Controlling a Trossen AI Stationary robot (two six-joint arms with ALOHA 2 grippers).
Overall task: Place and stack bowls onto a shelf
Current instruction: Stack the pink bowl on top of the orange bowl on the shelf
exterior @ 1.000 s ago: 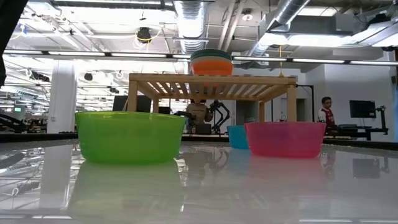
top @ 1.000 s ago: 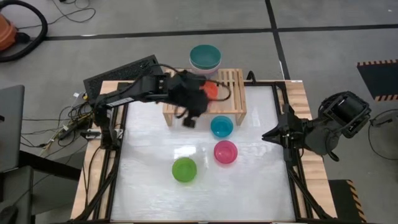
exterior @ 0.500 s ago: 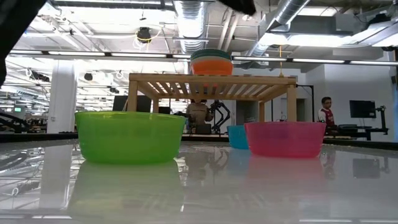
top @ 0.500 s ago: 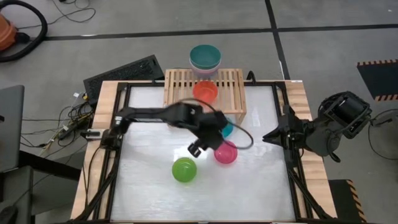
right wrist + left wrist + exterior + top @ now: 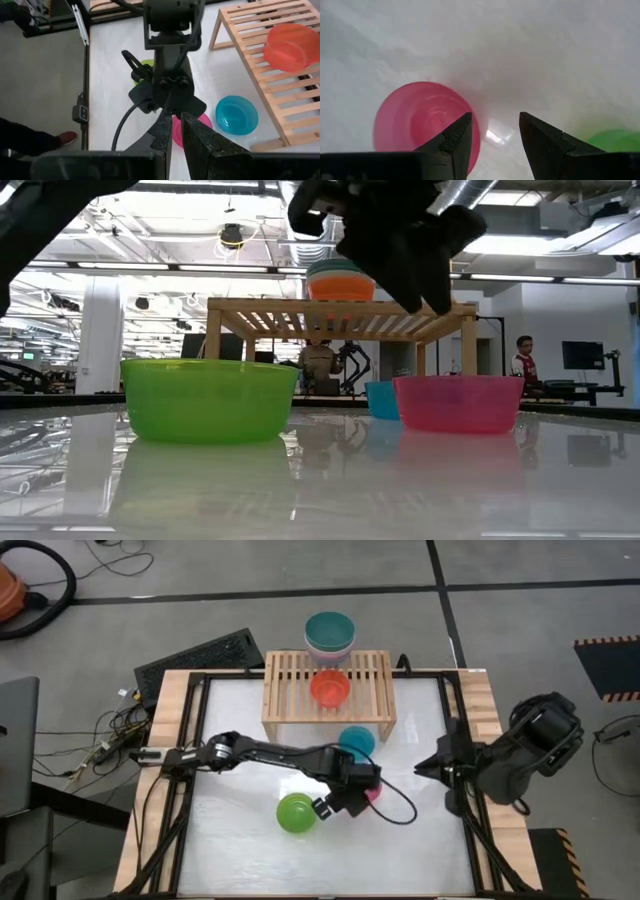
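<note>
Hovering over the small round magenta plastic bowl on the white table, left gripper parted and empty; straddling its near rim squarely before clenching; lowering away from the slatted light-wood shelf; right gripper waiting, narrowly parted.

place: robot lab | pipes and lights are hanging overhead | a person is sitting by a screen

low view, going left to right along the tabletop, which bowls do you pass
lime green bowl → cyan bowl, mostly hidden behind the next one → magenta bowl
</note>
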